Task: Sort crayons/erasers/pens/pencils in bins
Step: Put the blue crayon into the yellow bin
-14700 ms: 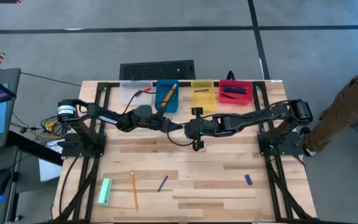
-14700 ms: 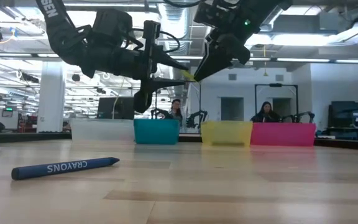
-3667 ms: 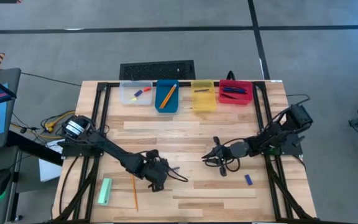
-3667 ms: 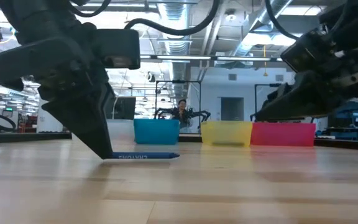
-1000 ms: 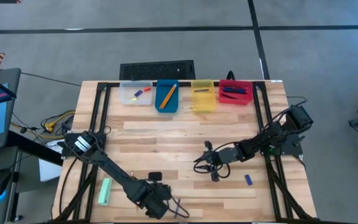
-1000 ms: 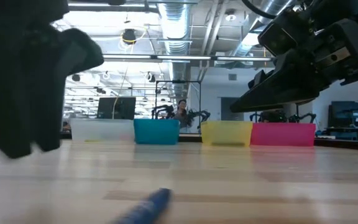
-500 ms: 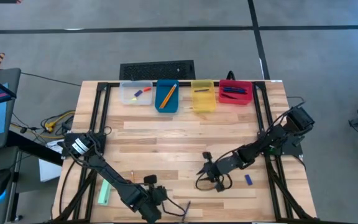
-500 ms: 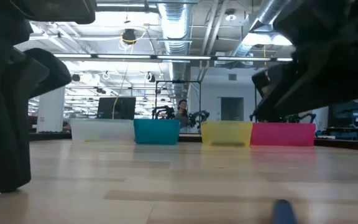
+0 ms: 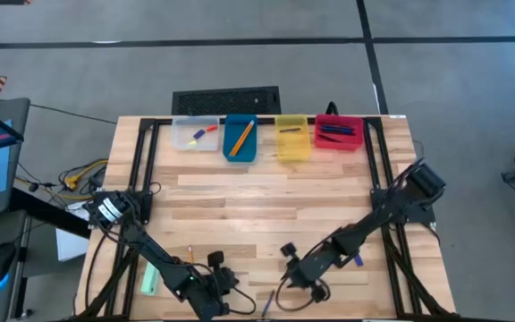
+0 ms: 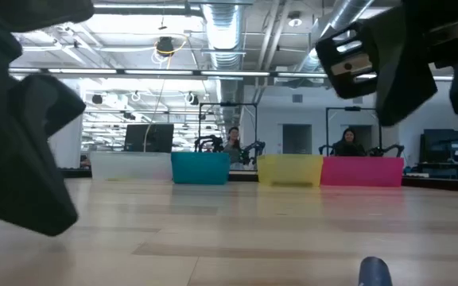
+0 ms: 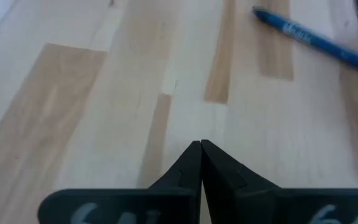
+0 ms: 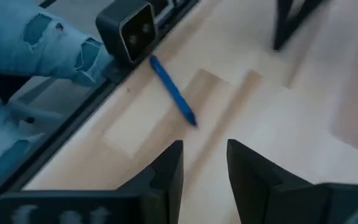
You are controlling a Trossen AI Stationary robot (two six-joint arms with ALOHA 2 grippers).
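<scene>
Low view hides most of the action: two dark blurred arm masses fill its sides, and only the tip of a blue crayon (image 10: 374, 272) pokes up at the bottom edge. The left end effector (image 11: 201, 144) is clenched on nothing, low at the tabletop's (image 9: 266, 201) near edge, the crayon lying just ahead of it; its white lettering is too smeared to read. The right end effector (image 12: 204, 152) hangs released just short of the same crayon. Four bins (image 9: 267, 134) line the far edge.
</scene>
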